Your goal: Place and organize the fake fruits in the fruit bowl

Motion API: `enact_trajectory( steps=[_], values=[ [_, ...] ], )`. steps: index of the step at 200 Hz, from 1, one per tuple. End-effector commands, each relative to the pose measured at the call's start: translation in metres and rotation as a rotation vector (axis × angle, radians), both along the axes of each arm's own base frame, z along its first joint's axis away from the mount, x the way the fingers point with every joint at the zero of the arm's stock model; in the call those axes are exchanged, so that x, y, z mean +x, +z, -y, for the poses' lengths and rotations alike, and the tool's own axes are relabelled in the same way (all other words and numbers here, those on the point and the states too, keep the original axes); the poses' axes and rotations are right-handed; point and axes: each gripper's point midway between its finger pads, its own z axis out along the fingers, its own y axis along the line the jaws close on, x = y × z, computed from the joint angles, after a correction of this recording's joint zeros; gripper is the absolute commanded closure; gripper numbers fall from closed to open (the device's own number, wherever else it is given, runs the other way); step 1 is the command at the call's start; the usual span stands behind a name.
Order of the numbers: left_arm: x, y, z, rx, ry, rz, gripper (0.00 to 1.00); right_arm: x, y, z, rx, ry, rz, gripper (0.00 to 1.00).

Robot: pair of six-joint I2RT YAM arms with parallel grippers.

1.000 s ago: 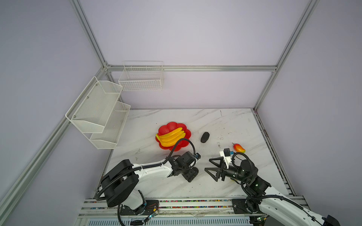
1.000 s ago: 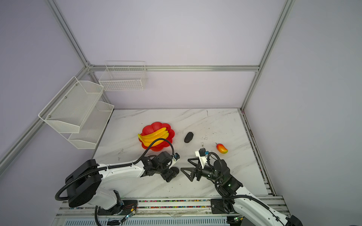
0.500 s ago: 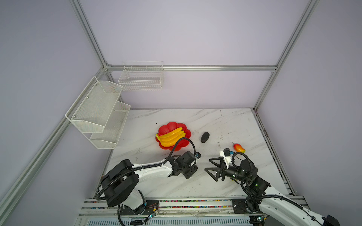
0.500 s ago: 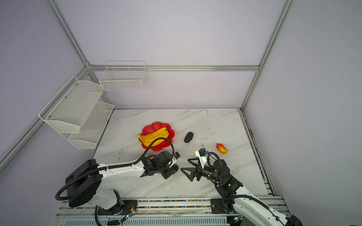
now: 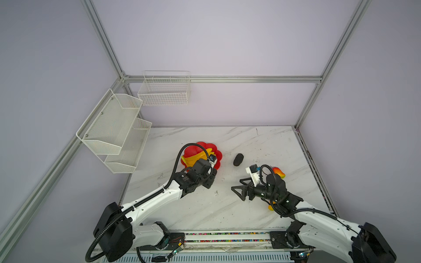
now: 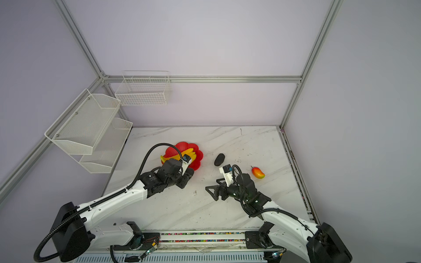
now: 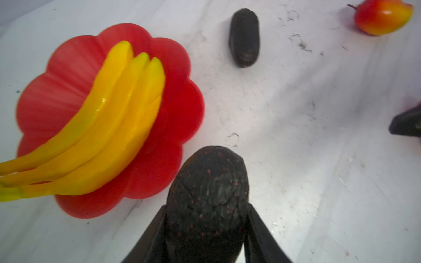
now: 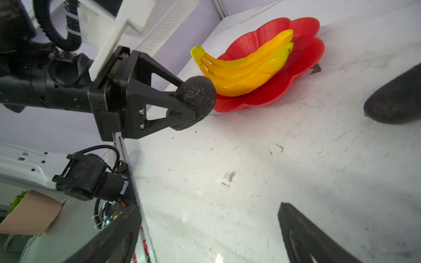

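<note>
Bananas [image 7: 114, 109] fill most of the fruit bowl [image 7: 57, 59] just ahead of the left gripper [image 7: 206, 227], jaws pinching an avocado [image 7: 208, 191] that sticks out past the tips, so it could slip or roll off the scalloped rim on release; right gripper [image 5: 236, 185] jaws spread, empty.

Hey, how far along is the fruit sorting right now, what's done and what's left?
Done: the bunch of glossy yellow bananas lies in the scalloped red plastic bowl. In hand: the left gripper is shut on a black bumpy avocado near the bowl's rim. Left: the second black avocado and a red-orange mango lie on the white marble tabletop; the right gripper is open and empty.
</note>
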Motion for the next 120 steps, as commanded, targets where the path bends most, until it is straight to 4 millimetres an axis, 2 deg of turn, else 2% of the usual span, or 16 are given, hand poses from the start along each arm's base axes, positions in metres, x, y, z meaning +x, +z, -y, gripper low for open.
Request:
enact_trajectory(
  steps=[1, 11, 13, 16, 35, 51, 90, 120],
  values=[
    [0.040, 0.043, -0.006, 0.037, 0.066, 0.078, 0.67, 0.015, 0.004, -0.014, -0.047, 0.056, 0.104, 0.03],
    [0.049, 0.047, -0.007, 0.042, 0.063, 0.083, 0.67, 0.016, 0.003, -0.018, -0.038, 0.078, 0.142, 0.03],
    [0.052, 0.038, -0.007, 0.058, 0.062, 0.063, 0.67, 0.016, 0.002, -0.018, -0.037, 0.079, 0.150, 0.03],
    [0.054, 0.034, -0.005, 0.067, 0.056, 0.055, 0.67, 0.016, 0.002, -0.018, -0.034, 0.078, 0.159, 0.03],
    [0.065, 0.025, -0.002, 0.087, 0.015, 0.025, 0.66, 0.018, -0.001, -0.016, -0.019, 0.061, 0.191, 0.03],
    [0.071, 0.019, -0.002, 0.109, -0.002, 0.015, 0.66, 0.015, 0.007, -0.015, -0.015, 0.070, 0.213, 0.03],
    [0.077, -0.003, -0.004, 0.115, -0.002, -0.034, 0.65, 0.015, 0.021, -0.003, 0.007, 0.006, 0.263, 0.03],
    [0.083, -0.012, -0.010, 0.150, 0.023, -0.032, 0.64, 0.016, 0.015, -0.003, -0.003, 0.003, 0.246, 0.03]
  ],
)
